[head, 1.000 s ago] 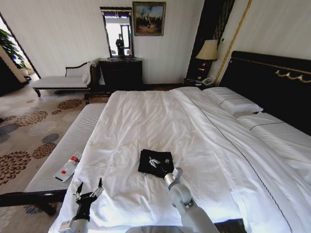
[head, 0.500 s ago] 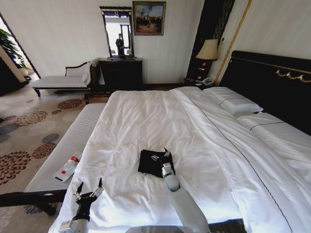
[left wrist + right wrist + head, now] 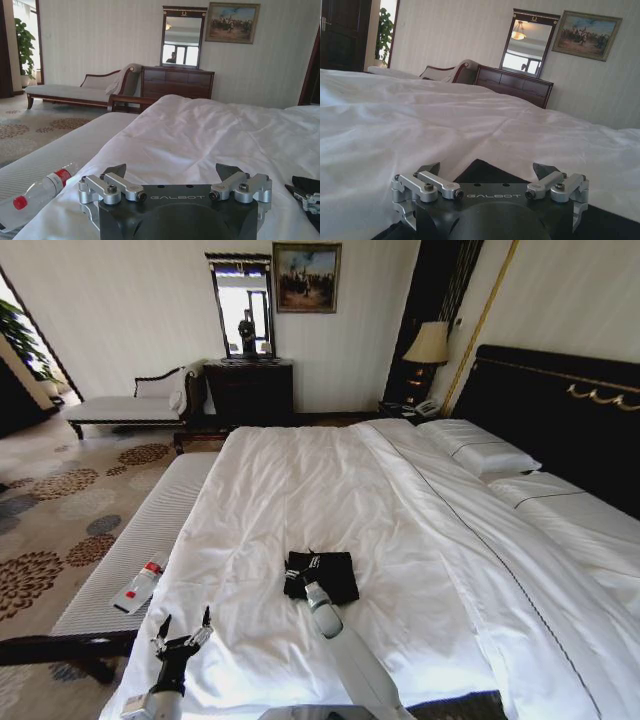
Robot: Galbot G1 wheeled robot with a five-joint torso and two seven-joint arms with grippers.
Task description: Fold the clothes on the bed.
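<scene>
White linen covers nearly everything from where I stand: the bed (image 3: 300, 470) runs wide across the room toward its dark headboard, with a mirror and a painting on the far wall. Near the foot end, on top of the duvet (image 3: 420, 540), lies the black T-shirt (image 3: 325, 575), already gathered into a compact dark rectangle that looks small against all that white.

Reaching out over it is the right gripper (image 3: 303, 578), its fingers spread wide and closed on nothing; in the right wrist view the right gripper (image 3: 489, 172) hangs low over the dark cloth (image 3: 485, 172), with the open jaws straddling the edge nearest the robot's left. The left gripper (image 3: 182, 628) sits down at the corner of the mattress, well apart from the shirt, fingers also spread and empty. A plastic bottle (image 3: 140, 585) lies on the pale bench (image 3: 150, 530) beside the bed.

My guess is that the folding is well along and this is a late step, either lining up for one more fold or a final tidy. Any further fold would call for the open jaws to drop onto that near edge and pinch the shirt alone, not the duvet beneath.
</scene>
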